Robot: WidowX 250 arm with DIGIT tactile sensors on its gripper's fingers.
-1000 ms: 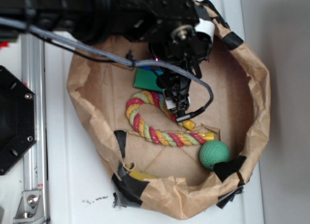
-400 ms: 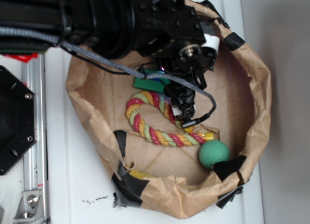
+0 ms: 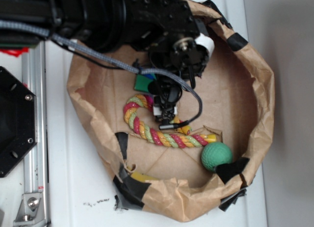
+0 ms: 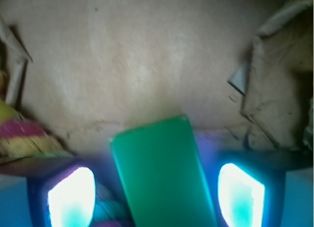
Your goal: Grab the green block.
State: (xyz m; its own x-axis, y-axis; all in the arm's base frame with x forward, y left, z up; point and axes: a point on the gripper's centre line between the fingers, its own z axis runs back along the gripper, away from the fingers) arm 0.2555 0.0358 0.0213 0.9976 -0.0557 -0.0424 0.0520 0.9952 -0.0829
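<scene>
hanging over the crumpled brown paper bag (image 3: 255, 79), my black arm (image 3: 98, 15) fills the upper left of the exterior frame, with a grey braided cable (image 3: 98, 55) looping down from it across the bag's floor. my gripper (image 3: 164, 101) sits near the middle of that frame, and from there the wrist hides whether the jaws are apart. the wrist view answers it: my jaws stand open, one glowing pad (image 4: 71, 197) at the lower left of the frame and the other at the lower right, with clear gaps between each of them and the green block (image 4: 162, 170).

the green block lies flat on the paper floor, between my jaws and apart from both, its long side running up from the bottom edge of the wrist frame and leaning slightly to the left. in the exterior view only a corner of it shows, just left of my gripper and partly under the cable and wrist.

the striped rope toy (image 3: 147, 131) curls below and left of the block in the exterior frame, its tail running toward the lower right; in the wrist view a blurred piece of it shows at the left edge. the dimpled green ball (image 3: 217, 156) rests at the lower right of the bag, just past the rope's end, well apart from my gripper. the bag stands on a white desk (image 3: 73, 187).
</scene>
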